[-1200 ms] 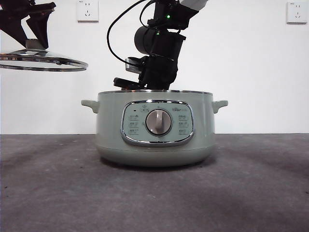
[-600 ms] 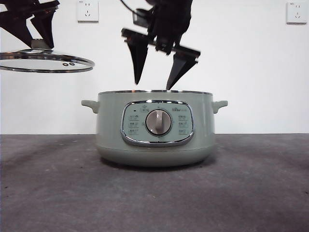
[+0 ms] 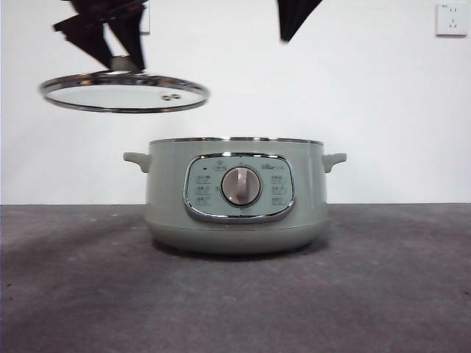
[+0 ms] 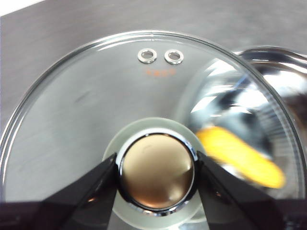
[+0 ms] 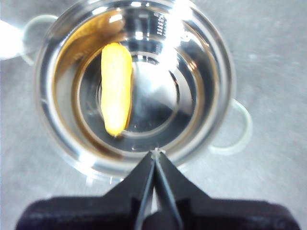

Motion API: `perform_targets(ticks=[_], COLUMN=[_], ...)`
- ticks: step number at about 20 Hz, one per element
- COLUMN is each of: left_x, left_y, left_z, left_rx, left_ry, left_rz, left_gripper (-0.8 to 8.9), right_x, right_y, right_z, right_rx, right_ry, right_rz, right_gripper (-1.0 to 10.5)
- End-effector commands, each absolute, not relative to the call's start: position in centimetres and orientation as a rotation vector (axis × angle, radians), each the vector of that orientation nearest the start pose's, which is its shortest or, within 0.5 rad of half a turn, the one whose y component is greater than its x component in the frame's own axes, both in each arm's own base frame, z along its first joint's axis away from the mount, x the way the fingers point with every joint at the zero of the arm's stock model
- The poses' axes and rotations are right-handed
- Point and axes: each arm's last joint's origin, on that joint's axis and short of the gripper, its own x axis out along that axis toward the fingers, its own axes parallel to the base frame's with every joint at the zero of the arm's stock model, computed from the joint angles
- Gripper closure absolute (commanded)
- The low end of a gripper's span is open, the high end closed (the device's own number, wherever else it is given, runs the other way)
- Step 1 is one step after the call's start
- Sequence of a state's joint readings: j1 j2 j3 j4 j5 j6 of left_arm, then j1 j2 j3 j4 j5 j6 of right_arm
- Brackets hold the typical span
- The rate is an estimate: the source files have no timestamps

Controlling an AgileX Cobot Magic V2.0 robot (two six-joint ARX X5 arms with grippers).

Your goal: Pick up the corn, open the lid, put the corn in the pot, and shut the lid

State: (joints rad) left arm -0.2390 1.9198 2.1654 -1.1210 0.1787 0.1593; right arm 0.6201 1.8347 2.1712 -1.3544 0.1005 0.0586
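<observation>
The sage-green pot (image 3: 235,195) stands open in the middle of the table. The corn (image 5: 116,88) lies inside it on the shiny bottom; it also shows through the glass in the left wrist view (image 4: 240,155). My left gripper (image 3: 118,51) is shut on the knob (image 4: 156,172) of the lid (image 3: 125,92). It holds the lid level in the air, above and left of the pot. My right gripper (image 5: 156,153) is shut and empty, high above the pot's rim (image 5: 216,72). In the front view only its black tip (image 3: 294,18) shows at the top edge.
Grey table surface (image 3: 383,294) lies around the pot. A white wall with a socket (image 3: 450,18) stands behind.
My right gripper rose from inside the pot to the top edge of the front view, opened on the way and is now shut. The lid moved right towards the pot.
</observation>
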Motion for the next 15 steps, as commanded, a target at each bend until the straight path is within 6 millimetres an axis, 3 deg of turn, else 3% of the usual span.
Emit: perform_targets(ticks=[1,9,15], left_x=[37.3,35.6,35.5], left_y=[-12.2,-19.1,-21.9], left_z=[40.7,40.0,38.8], left_rx=[0.163,0.187,0.202], left_ry=[0.788,0.769,0.779], left_rz=[-0.517,-0.657,-0.681], left_gripper=[8.22,8.22,8.22], right_x=[26.9,21.1,18.7], right_y=[18.9,14.7,13.0], right_z=[40.6,36.5,36.1], right_rx=[-0.343,-0.268,-0.242], right_ry=[1.035,0.982,0.977], right_rz=[0.441,0.421,0.41], right_gripper=[9.6,9.6,9.6])
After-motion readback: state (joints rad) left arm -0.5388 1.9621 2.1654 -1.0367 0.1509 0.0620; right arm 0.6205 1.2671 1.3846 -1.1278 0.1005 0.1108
